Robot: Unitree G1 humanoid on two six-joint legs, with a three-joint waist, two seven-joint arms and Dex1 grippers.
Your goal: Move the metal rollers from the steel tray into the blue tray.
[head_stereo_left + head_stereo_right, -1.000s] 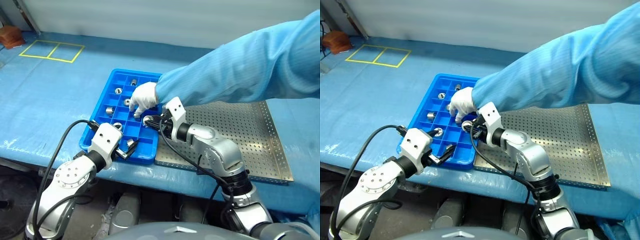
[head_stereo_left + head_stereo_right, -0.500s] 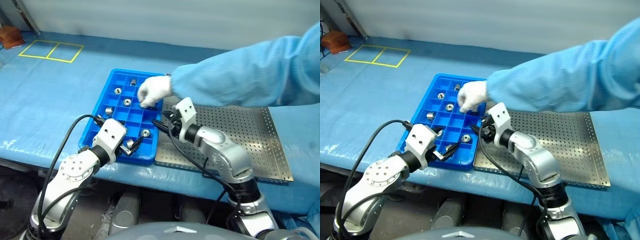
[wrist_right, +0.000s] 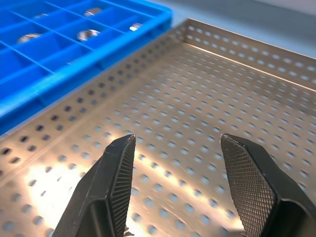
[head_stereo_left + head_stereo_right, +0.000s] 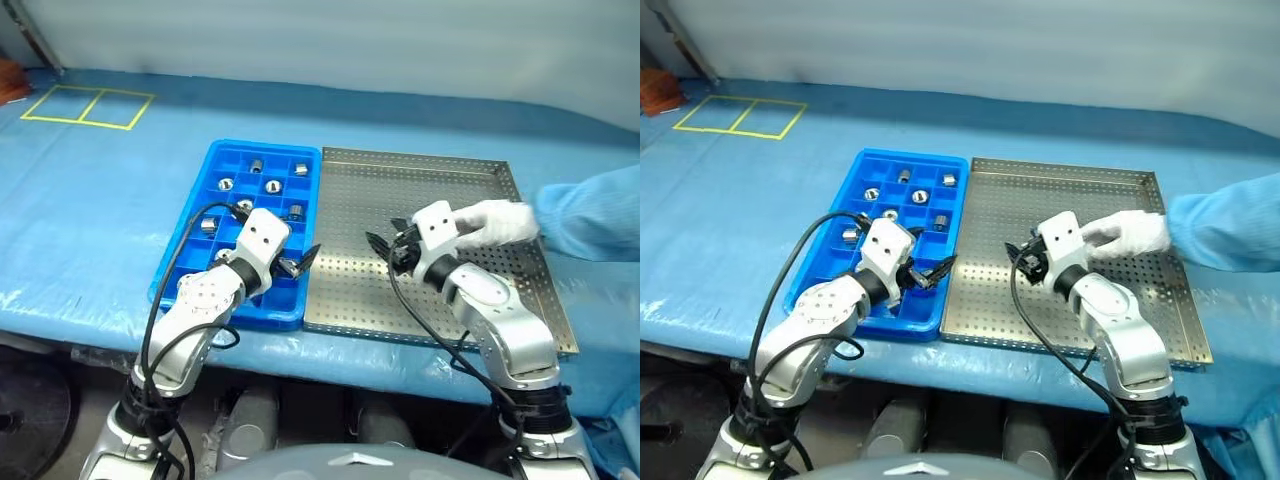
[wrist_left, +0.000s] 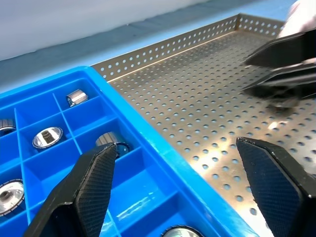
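Blue-covered worktop (image 4: 90, 200), and the steel tray (image 4: 480, 290) looks bare as far as I can tell; the metal rollers (image 4: 273, 186) sit in the blue tray (image 4: 200, 185) cells. Both hands, left hand (image 4: 297, 265) and right hand (image 4: 385, 245), are spread apart and holding nothing. They look like small, hard, slick cylinders, heavy-ish; I'd pinch across the round sides.

Blue table cover (image 4: 120, 190) — yellow tape rectangle (image 4: 78, 106) far left.
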